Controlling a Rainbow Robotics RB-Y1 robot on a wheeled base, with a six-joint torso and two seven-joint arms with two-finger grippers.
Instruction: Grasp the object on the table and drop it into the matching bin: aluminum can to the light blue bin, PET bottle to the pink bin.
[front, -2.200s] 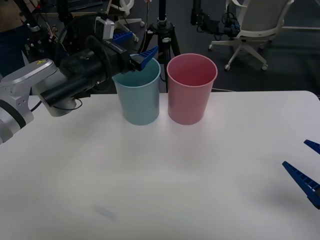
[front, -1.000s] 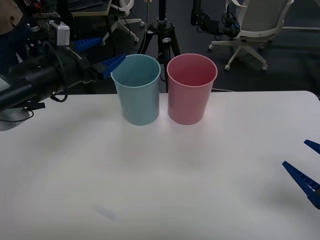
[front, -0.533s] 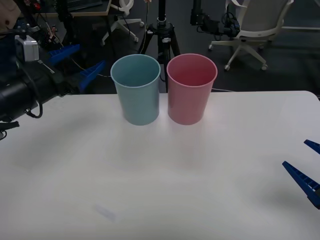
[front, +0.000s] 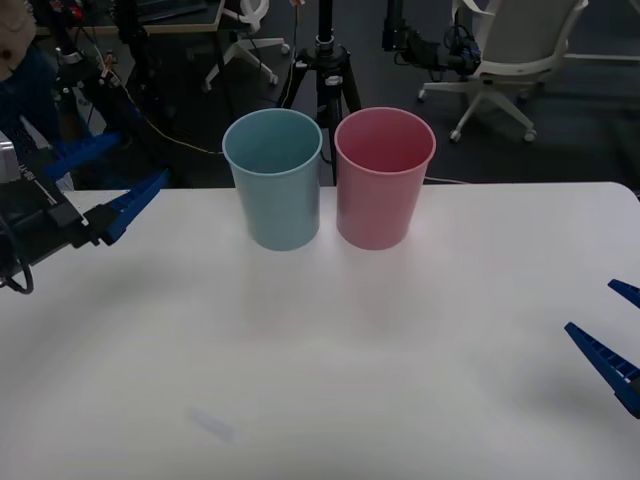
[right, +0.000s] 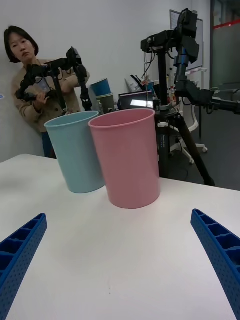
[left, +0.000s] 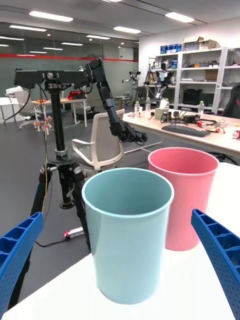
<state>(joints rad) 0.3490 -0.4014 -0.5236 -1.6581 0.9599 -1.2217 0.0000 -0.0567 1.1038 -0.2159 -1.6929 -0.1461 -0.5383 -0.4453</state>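
The light blue bin (front: 272, 185) and the pink bin (front: 385, 185) stand upright side by side at the back of the white table (front: 320, 350). The aluminum can is out of view. My left gripper (front: 110, 178) hovers open over the table's left rear edge, well left of the light blue bin, with nothing between its fingers. Its wrist view faces the light blue bin (left: 127, 235) with the pink bin (left: 187, 200) behind it. My right gripper (front: 618, 330) hovers open at the table's right edge. From there the pink bin (right: 127, 157) stands nearer than the light blue bin (right: 77, 152).
A black tripod (front: 322, 60) and an office chair (front: 500, 50) stand on the floor behind the table. A faint smudge (front: 210, 425) marks the tabletop near the front left.
My left arm has drawn back leftward from above the light blue bin's rim to the table's left edge, open throughout. The right arm and both bins have not moved.
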